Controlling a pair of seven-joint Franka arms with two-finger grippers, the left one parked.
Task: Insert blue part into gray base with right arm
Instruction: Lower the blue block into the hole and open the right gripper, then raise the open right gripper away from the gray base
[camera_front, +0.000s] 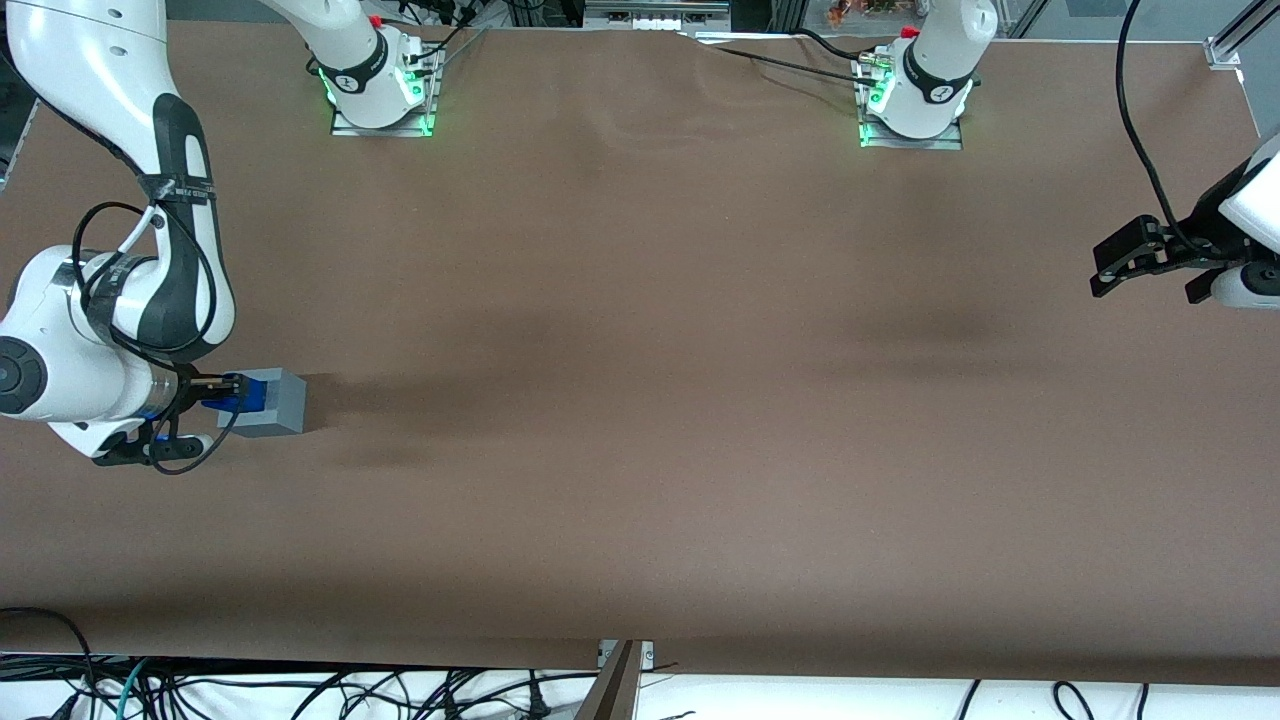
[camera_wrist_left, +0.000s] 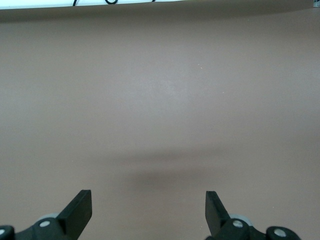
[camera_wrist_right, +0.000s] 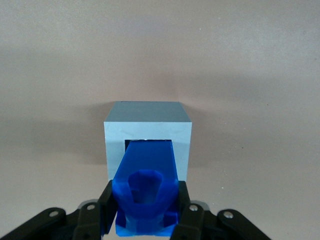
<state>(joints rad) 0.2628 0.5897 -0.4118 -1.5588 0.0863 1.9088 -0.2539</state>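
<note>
Right wrist view: gripper (camera_wrist_right: 145, 216) pinches the bright-blue, lumpy blue part (camera_wrist_right: 146, 192), tip entering the gray base (camera_wrist_right: 148, 130) recess.

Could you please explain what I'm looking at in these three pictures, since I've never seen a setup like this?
This is a brown table with two white robot arms bolted to it. One picture looks down on the whole table from the front. The other two come from small cameras mounted on each arm's wrist, looking out past its two black fingers.

Only the right arm is working. Its gripper sits low over the table at the working arm's end and is shut on the blue part, a small bright-blue plastic piece. Directly at the gripper's tip stands the gray base, a light-gray block with a square opening. In the right wrist view, the blue part's front end reaches into that opening, so it is partly inserted.

The other wrist camera sees only bare table between its open fingers.
</note>
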